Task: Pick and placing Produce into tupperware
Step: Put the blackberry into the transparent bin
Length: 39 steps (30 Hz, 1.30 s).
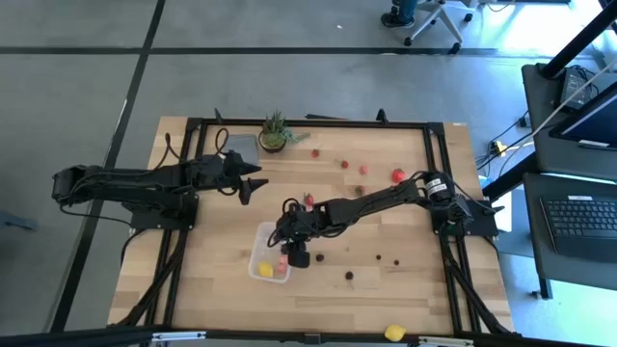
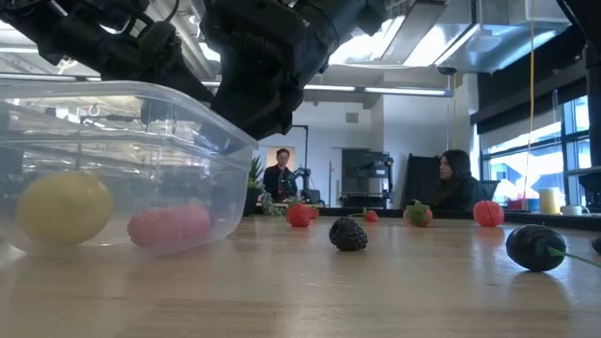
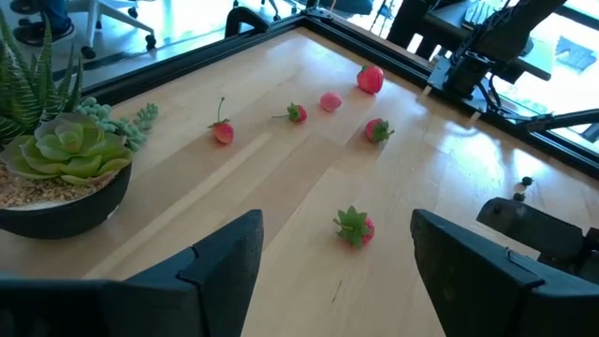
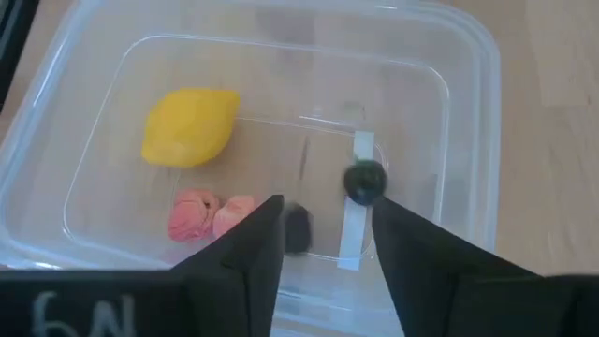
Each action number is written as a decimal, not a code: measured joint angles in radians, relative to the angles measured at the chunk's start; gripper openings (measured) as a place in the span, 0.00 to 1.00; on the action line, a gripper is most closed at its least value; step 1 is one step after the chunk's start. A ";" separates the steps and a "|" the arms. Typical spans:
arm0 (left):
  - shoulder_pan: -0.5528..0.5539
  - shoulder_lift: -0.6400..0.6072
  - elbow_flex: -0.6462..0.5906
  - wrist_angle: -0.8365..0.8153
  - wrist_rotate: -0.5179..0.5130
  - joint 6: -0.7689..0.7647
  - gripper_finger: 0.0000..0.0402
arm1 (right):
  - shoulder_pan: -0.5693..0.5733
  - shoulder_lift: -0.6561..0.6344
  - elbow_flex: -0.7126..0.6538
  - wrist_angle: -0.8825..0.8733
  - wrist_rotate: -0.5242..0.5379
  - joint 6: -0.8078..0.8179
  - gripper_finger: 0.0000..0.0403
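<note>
The clear tupperware (image 1: 262, 253) sits on the table's near middle. In the right wrist view the tupperware (image 4: 449, 112) holds a yellow lemon piece (image 4: 189, 126), pink pieces (image 4: 211, 217) and a dark berry (image 4: 364, 180). My right gripper (image 4: 328, 211) hangs open just above the tub, its fingertips over the berry's end; a second dark blob (image 4: 298, 229) lies between them. My left gripper (image 3: 337, 225) hovers open near the potted plant (image 1: 275, 133), above bare wood. The low view shows the lemon (image 2: 64, 207) and the pink pieces (image 2: 169, 225) through the tub wall.
Red strawberry pieces (image 1: 398, 175) are scattered over the far half of the table, and dark berries (image 1: 350, 276) lie right of the tub. A yellow piece (image 1: 393, 333) lies at the near edge. A black frame (image 1: 439, 125) rims the table. People sit in the room beyond.
</note>
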 joint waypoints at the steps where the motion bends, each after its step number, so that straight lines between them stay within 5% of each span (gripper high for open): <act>1: 0.000 0.000 0.000 0.000 0.000 0.000 0.65 | 0.000 -0.001 0.000 -0.005 0.000 0.001 0.43; 18: 0.000 0.000 0.000 -0.008 0.000 0.000 0.65 | 0.038 -0.229 -0.022 -0.296 0.167 -0.055 0.49; 39: 0.000 0.000 0.000 -0.016 0.000 -0.010 0.65 | 0.181 -0.233 -0.468 0.113 0.171 0.097 0.49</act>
